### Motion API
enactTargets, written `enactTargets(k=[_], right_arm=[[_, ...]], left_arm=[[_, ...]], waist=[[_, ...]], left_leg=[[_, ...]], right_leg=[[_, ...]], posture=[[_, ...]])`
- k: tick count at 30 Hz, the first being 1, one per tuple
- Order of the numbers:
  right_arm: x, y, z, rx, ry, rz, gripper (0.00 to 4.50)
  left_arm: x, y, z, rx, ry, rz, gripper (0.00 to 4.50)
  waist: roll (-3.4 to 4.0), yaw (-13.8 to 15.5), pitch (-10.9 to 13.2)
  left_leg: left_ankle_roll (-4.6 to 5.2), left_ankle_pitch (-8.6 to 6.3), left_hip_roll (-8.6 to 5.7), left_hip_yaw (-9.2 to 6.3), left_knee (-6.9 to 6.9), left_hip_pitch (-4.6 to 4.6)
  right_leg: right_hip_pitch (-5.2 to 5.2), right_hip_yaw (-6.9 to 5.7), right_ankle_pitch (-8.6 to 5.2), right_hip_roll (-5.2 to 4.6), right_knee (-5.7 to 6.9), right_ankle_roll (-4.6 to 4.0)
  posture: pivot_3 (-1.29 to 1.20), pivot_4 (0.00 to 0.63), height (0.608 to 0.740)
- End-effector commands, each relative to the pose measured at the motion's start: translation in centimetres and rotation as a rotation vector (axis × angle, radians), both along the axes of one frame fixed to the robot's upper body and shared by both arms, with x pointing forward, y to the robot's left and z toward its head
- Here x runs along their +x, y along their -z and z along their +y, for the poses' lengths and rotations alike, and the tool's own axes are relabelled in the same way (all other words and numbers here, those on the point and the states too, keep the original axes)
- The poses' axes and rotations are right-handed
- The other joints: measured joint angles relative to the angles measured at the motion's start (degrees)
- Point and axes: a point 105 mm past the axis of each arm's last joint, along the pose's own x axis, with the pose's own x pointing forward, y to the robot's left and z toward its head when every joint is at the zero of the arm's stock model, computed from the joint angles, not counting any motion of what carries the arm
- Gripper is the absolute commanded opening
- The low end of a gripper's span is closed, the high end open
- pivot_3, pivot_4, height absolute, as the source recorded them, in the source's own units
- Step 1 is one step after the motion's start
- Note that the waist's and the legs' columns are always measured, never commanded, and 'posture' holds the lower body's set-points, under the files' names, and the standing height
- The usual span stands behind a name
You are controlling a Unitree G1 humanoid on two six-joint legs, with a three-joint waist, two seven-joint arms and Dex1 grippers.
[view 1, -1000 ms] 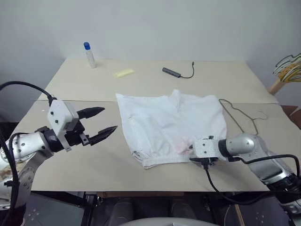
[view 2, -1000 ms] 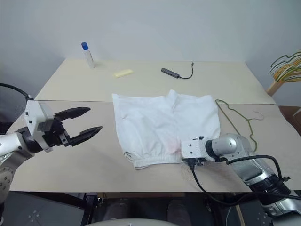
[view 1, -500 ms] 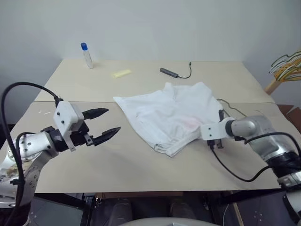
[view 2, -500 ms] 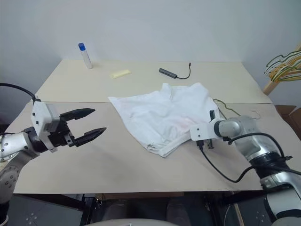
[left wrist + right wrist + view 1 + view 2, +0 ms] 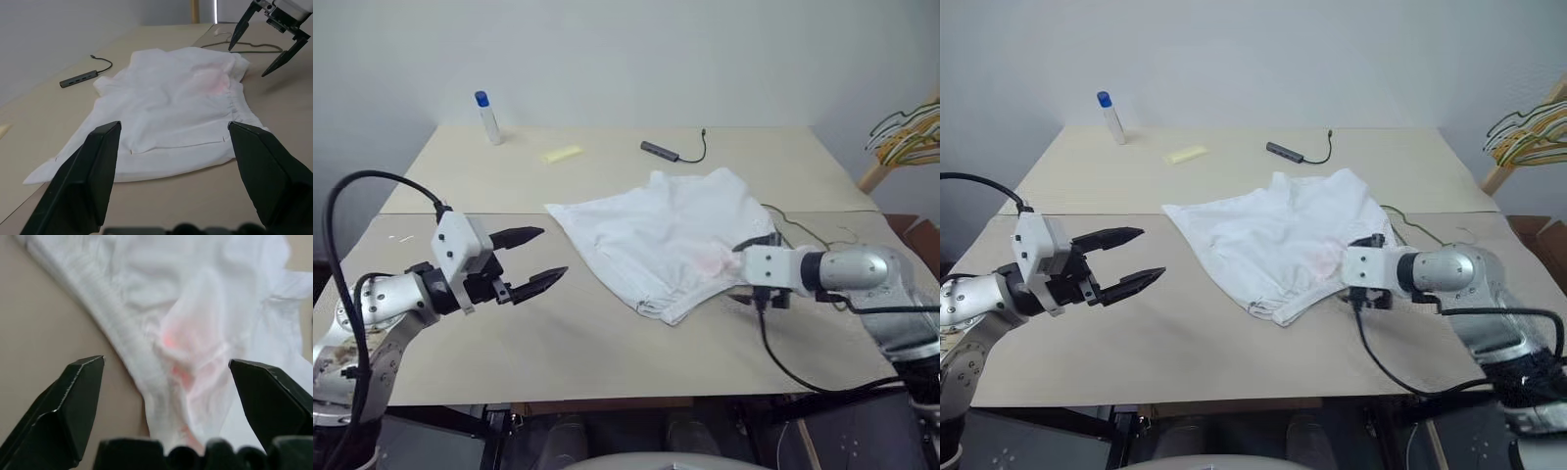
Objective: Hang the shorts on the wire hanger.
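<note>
Nearest the camera, the left gripper [image 5: 533, 259] was seen spread wide and holding nothing, poised above the bare table [image 5: 607, 352] well to the left of the shorts [image 5: 661, 240]. On the other side, the right gripper [image 5: 266, 41] was likewise found fully parted and empty, raised just above the waistband edge by the pink stain [image 5: 183, 355], with no fabric caught between its fingers [image 5: 68, 406]. The shorts were laid rumpled and skewed in the middle of the table, the gathered waistband turned toward the near edge. The wire hanger [image 5: 803, 230] was just to the right of the cloth, its hook lying on the table beyond. It was judged that the waistband should be gripped again, cleanly at the elastic and not at the loose thin fabric, so that the cloth could be lifted without slipping. Farther back, a small bottle [image 5: 486, 116], a yellow slip [image 5: 562, 154] and a cabled adapter [image 5: 671, 152] were left untouched.
</note>
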Motion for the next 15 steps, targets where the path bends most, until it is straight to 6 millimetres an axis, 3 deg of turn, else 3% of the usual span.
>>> enactTargets(k=[1,9,15], right_arm=[[-2.0,-0.4,2.6,0.085,0.047,0.118,4.48],[-3.8,2.3,7.7,0.053,0.063,0.326,4.48],[-3.3,4.3,10.4,-0.05,0.134,0.356,4.48]], left_arm=[[-0.1,-0.7,-0.3,0.004,0.024,-0.041,3.77],[0.0,-0.6,-0.5,0.006,0.037,-0.038,3.77],[-0.4,-0.3,-0.5,0.006,0.027,-0.024,3.77]], waist=[[0.02,0.0,-0.01],[0.01,-0.71,-0.01],[0.01,-1.31,-0.01]], left_leg=[[0.0,0.0,-0.01,0.0,0.01,-0.01],[-0.01,0.0,-0.01,-0.01,0.0,-0.04],[0.0,0.0,-0.01,-0.04,-0.02,-0.09]], right_leg=[[0.0,0.0,0.0,-0.01,0.0,0.0],[-0.03,-0.07,-0.02,-0.02,-0.02,-0.05],[-0.09,-0.1,-0.03,-0.02,0.02,-0.07]], posture=[[-0.05,0.0,0.74],[-0.05,0.0,0.74],[-0.04,0.0,0.74]])
